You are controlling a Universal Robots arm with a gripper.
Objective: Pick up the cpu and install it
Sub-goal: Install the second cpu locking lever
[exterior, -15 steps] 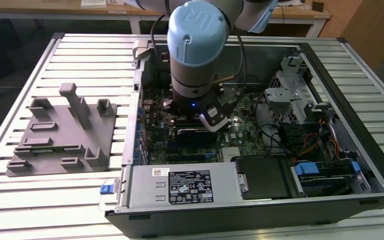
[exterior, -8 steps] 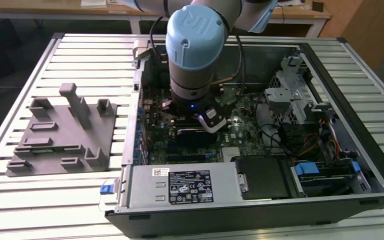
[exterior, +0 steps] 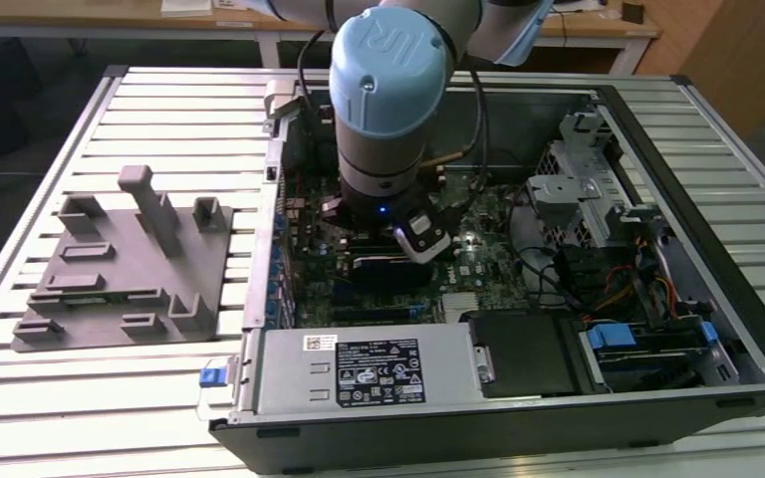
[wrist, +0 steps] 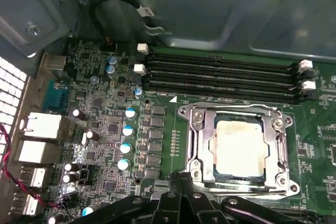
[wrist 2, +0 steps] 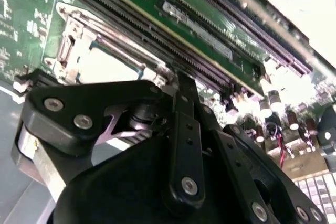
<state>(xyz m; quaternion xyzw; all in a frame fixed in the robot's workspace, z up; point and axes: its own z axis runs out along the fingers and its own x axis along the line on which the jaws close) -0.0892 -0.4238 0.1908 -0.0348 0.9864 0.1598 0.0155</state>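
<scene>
The chip [wrist: 237,148] already lies seated in the socket frame [wrist: 195,124] on the motherboard [wrist: 105,129], just ahead of the gripper [wrist: 181,195]. Its fingers are pressed together; they carry nothing visible. To do this well, I judge the gripper should hold square over the frame, clear of the memory slots [wrist: 220,72] beyond.

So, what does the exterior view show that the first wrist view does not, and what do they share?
The exterior view alone shows the whole computer case, the grey plastic tray on the slatted table at that view's left, and the arm reaching down into the case. The first wrist view alone shows the cpu lying inside the socket frame, beside the memory slots, with the gripper next to the frame. Both show the green motherboard.
</scene>
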